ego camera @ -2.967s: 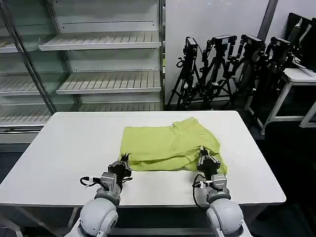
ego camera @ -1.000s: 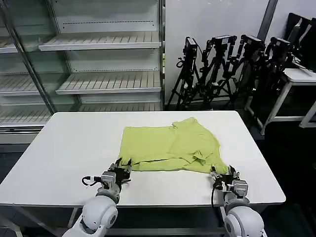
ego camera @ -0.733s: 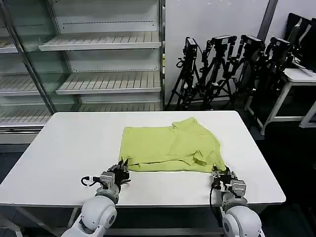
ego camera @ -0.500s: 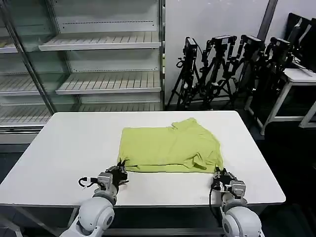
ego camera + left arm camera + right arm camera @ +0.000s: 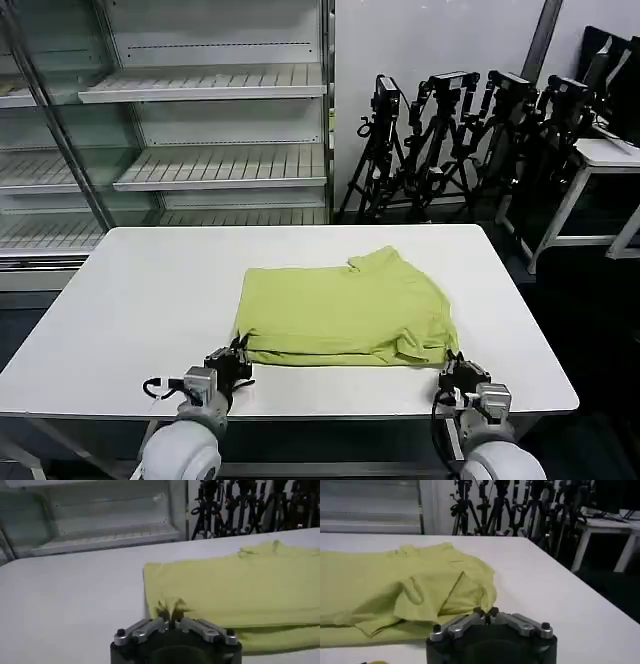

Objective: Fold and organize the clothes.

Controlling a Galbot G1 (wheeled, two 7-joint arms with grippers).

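Folded T-shirt flat on table. Left gripper pinching its near left corner; right gripper clamped, apparently on near right corner.

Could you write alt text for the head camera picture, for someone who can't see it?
A lime T-shirt, folded flat, lies on a white table. The left gripper pinches its near left corner, and the right gripper its near right corner.
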